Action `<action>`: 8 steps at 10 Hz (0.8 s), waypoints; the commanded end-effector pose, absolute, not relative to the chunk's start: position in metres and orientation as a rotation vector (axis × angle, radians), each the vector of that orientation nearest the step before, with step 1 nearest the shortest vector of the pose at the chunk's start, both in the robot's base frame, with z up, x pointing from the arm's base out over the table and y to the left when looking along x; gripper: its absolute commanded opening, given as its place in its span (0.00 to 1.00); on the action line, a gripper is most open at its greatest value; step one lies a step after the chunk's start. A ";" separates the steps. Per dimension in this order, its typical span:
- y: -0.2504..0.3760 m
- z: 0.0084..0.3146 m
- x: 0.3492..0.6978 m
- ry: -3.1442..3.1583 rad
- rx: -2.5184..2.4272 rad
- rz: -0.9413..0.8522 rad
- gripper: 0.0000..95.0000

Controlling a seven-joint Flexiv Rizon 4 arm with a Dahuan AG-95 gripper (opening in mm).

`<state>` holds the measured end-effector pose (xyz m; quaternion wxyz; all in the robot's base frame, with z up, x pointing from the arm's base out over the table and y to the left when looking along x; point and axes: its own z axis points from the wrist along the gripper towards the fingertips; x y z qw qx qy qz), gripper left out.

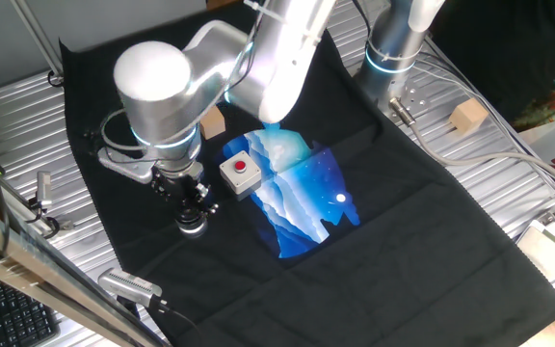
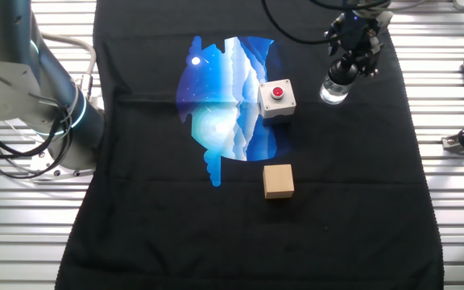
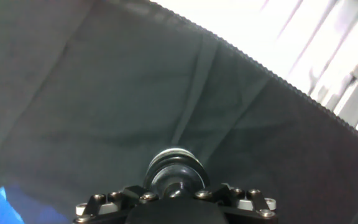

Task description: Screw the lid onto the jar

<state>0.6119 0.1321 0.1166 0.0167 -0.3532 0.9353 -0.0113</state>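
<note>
The jar (image 1: 193, 227) (image 2: 333, 92) is a small clear cylinder hanging upright above the black cloth, near the cloth's edge. The black lid (image 2: 342, 72) sits on top of it. My gripper (image 1: 191, 202) (image 2: 350, 58) points down over the jar with its fingers closed on the lid. In the hand view the round lid (image 3: 174, 169) shows right at the jaws of my gripper (image 3: 174, 190), and the jar beneath it is mostly hidden.
A white box with a red button (image 1: 240, 173) (image 2: 277, 98) stands close beside the jar on a blue print (image 2: 224, 89). A tan wooden cube (image 2: 279, 180) lies further in on the cloth. Another cube (image 1: 467, 117) sits on the metal slats by the arm's base.
</note>
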 end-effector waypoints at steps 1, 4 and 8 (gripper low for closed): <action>0.132 0.117 0.612 2.835 -1.274 -0.025 0.80; 0.132 0.117 0.612 2.772 -1.402 -0.035 1.00; 0.133 0.117 0.611 2.718 -1.505 -0.044 1.00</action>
